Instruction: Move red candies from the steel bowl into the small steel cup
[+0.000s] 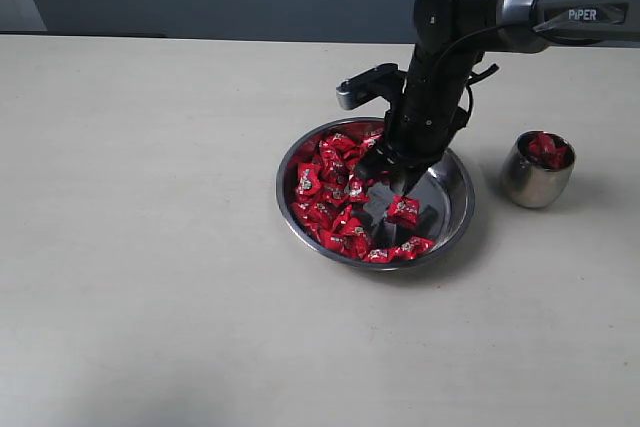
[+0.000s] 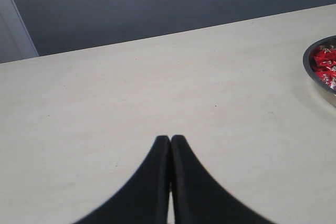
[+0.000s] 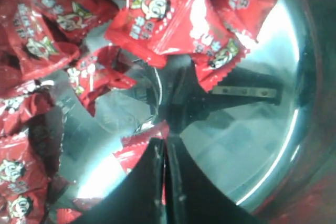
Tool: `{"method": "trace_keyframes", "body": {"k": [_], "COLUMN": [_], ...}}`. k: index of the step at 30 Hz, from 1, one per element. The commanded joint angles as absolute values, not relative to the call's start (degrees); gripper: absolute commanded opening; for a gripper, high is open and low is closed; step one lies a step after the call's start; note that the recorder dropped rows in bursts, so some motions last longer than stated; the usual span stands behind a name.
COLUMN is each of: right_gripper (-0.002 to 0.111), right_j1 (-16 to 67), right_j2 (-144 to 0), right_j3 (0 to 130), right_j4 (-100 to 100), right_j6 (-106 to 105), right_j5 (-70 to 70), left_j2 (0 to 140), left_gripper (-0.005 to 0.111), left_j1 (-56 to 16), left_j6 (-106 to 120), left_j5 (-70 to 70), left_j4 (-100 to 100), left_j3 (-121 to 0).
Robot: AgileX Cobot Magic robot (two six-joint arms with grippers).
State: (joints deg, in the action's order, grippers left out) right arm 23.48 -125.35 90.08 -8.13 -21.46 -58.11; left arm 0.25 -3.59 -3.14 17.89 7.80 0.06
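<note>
Red candies point(image 1: 325, 182) fill the steel bowl point(image 1: 450, 197), the right end effector point(image 3: 166, 141) nearly shut and empty above them; next likely a grasp, then a lift toward the small steel cup point(image 1: 530, 185) beside the bowl.

Open table to the left and front; the crowding is in and over the bowl.

The table point(image 1: 150, 247) lies bare across the left and front, and the left gripper point(image 2: 170, 140), fingers pressed together, has open tabletop ahead of it as far as the rim of the steel bowl point(image 1: 452, 202). Inside the bowl, the red candies point(image 1: 328, 185) are heaped over the left half and along the front rim. The right half of the floor is bare steel but for one candy, and the right gripper point(image 1: 402, 190) stands there, tips down at the edge of the heap. Its arm point(image 1: 445, 57) leans in over the far rim from the right, closing off the way from above. A bare strip of table separates the bowl from the small steel cup point(image 1: 535, 182), whose mouth is filled with candies.
</note>
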Motion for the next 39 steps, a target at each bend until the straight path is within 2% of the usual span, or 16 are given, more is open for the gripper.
{"method": "trace_keyframes", "body": {"k": [1,3,5,7,8,33,39], "right_gripper": [-0.001,0.001,0.017,0.041,0.044,0.041,0.028], "right_j1": [23.5,23.5,23.5,23.5,23.5,23.5,23.5], "right_j2": [-124.7,-124.3,-124.3,-124.3,-124.3,-126.5,-126.5], "right_j3": [90.0,90.0,90.0,90.0,90.0,90.0,90.0], "right_j4": [-9.5,-13.7,-19.7,-21.4,-21.4,-23.2,-23.2], "right_j6": [-21.4,-25.7,-32.9,-33.9,-33.9,-31.2,-31.2], "right_j5": [-56.8,-58.0,-60.5,-59.4,-59.2,-52.0,-53.7], "left_j2": [0.0,0.0,0.0,0.0,0.0,0.0,0.0], "left_gripper": [0.000,0.000,0.000,0.000,0.000,0.000,0.000], "left_j1": [-4.2,-4.2,-4.2,-4.2,-4.2,-4.2,-4.2], "left_j6": [-3.5,-3.5,-3.5,-3.5,-3.5,-3.5,-3.5], "left_j5": [17.7,17.7,17.7,17.7,17.7,17.7,17.7], "left_j4": [7.8,7.8,7.8,7.8,7.8,7.8,7.8], "left_j3": [0.0,0.0,0.0,0.0,0.0,0.0,0.0]}}
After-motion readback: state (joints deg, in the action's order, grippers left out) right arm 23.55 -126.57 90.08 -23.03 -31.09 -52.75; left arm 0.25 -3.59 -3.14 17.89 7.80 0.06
